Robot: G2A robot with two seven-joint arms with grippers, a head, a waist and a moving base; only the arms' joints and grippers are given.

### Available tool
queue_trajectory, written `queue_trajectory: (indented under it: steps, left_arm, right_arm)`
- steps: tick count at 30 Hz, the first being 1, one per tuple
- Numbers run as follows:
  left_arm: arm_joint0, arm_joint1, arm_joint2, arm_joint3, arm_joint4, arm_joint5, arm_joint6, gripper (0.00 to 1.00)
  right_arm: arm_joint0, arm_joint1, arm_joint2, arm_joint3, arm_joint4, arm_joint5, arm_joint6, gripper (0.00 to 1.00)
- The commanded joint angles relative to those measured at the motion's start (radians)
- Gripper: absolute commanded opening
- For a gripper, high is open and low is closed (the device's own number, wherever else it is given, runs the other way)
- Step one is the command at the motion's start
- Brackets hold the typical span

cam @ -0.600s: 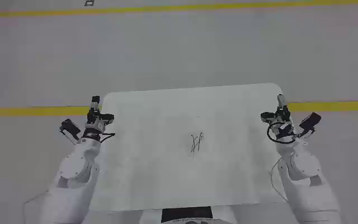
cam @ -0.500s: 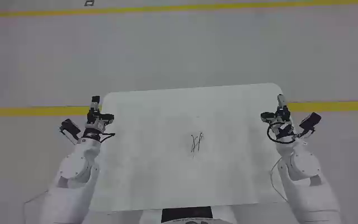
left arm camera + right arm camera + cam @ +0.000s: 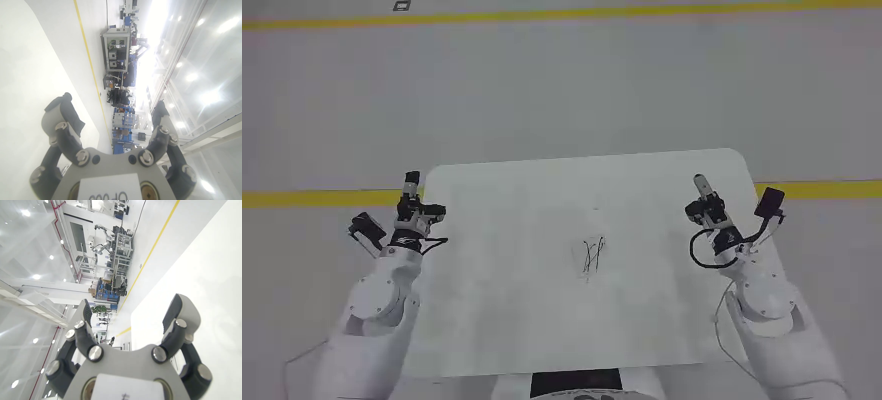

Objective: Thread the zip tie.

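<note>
The right gripper (image 3: 131, 306) had slid in over the worktop (image 3: 502, 300), nearer the zip tie (image 3: 591, 256) lying in the middle. It and the left gripper (image 3: 113, 101) were wide open, holding nothing. The zip tie looked thin and tangled, so a grab could slip.

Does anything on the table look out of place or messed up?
Nothing looks spilled or damaged. The zip ties lie crossed in a small tangle near the middle of the table, and the left gripper and right gripper are both open, away from them.
</note>
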Motion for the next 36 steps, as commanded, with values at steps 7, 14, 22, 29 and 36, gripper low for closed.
queue_trajectory:
  steps: [7,14,22,29,36]
  left_arm:
    - [0.0,0.0,0.0,0.0,0.0,0.0,0.0,1.0]
    - [0.0,0.0,0.0,0.0,0.0,0.0,0.0,1.0]
    - [0.0,0.0,0.0,0.0,0.0,0.0,0.0,1.0]
    - [0.0,0.0,0.0,0.0,0.0,0.0,0.0,1.0]
    - [0.0,0.0,0.0,0.0,0.0,0.0,0.0,1.0]
  right_arm:
    - [0.02,0.003,-0.01,-0.01,-0.081,0.019,0.026,1.0]
    - [0.119,0.017,-0.092,-0.012,-0.37,0.112,0.24,1.0]
    - [0.154,0.018,-0.136,-0.013,-0.428,0.156,0.336,1.0]
    - [0.154,0.018,-0.136,-0.013,-0.428,0.156,0.336,1.0]
    - [0.216,0.02,-0.216,-0.038,-0.604,0.183,0.419,1.0]
